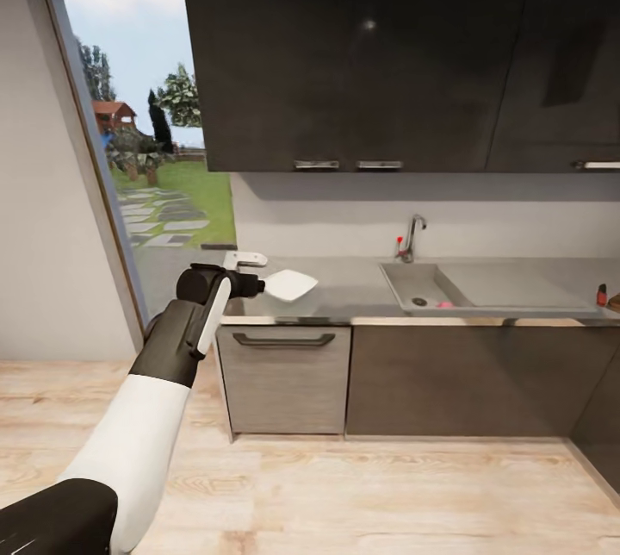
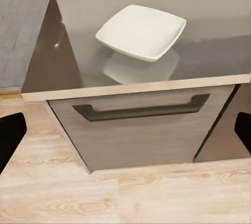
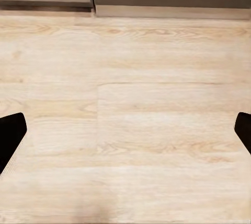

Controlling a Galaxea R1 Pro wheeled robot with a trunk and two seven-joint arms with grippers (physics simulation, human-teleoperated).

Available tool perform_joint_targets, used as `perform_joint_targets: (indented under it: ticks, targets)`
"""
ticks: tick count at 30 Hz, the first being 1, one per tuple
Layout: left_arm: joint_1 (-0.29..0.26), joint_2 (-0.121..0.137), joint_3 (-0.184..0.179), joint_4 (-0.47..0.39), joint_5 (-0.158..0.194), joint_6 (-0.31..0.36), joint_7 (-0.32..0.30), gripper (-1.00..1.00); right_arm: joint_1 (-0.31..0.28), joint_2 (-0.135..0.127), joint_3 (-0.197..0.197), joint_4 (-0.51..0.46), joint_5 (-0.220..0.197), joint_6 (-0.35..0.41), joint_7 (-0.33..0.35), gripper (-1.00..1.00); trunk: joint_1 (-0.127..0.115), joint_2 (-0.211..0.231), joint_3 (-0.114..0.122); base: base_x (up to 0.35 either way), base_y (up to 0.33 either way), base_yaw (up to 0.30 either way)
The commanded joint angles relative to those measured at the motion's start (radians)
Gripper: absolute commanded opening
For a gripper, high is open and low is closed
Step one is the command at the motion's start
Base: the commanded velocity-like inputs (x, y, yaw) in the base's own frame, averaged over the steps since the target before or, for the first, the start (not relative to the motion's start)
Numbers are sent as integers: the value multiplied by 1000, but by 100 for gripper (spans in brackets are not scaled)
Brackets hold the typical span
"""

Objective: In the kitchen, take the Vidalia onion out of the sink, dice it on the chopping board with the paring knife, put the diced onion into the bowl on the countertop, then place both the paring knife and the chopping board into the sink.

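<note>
Grey countertop (image 1: 353, 292) bears the bowl (image 1: 290, 284); both grippers (image 2: 125, 130) (image 3: 125, 130) gape over wood floor (image 3: 125, 104).

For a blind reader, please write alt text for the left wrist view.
A white bowl sits on the grey countertop, above a drawer with a dark handle. Light wooden floor lies below, and the open gripper's dark fingertips show at both edges.
</note>
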Motion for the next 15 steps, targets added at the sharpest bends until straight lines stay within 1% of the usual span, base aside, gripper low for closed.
perform_joint_targets:
  ticks: [1, 8, 10, 15]
  targets:
    - [0, 0, -1, 0, 2, 4, 5, 100, 0, 0, 1, 1, 0, -3, -3, 100, 1, -1, 0, 305, 87, 0]
    - [0, 1, -3, 15, 2, 3, 5, 100, 0, 0, 1, 0, 1, -3, -3, 100, 1, -1, 0, 306, 95, 0]
    - [0, 0, -4, 40, 2, 2, 5, 100, 0, 0, 1, 0, 1, -3, -3, 100, 1, -1, 0, 307, 96, 0]
    - [0, -3, -6, 67, 2, 1, 5, 100, 0, 0, 0, 0, 0, -3, -3, 100, 1, -1, 0, 311, 46, 0]
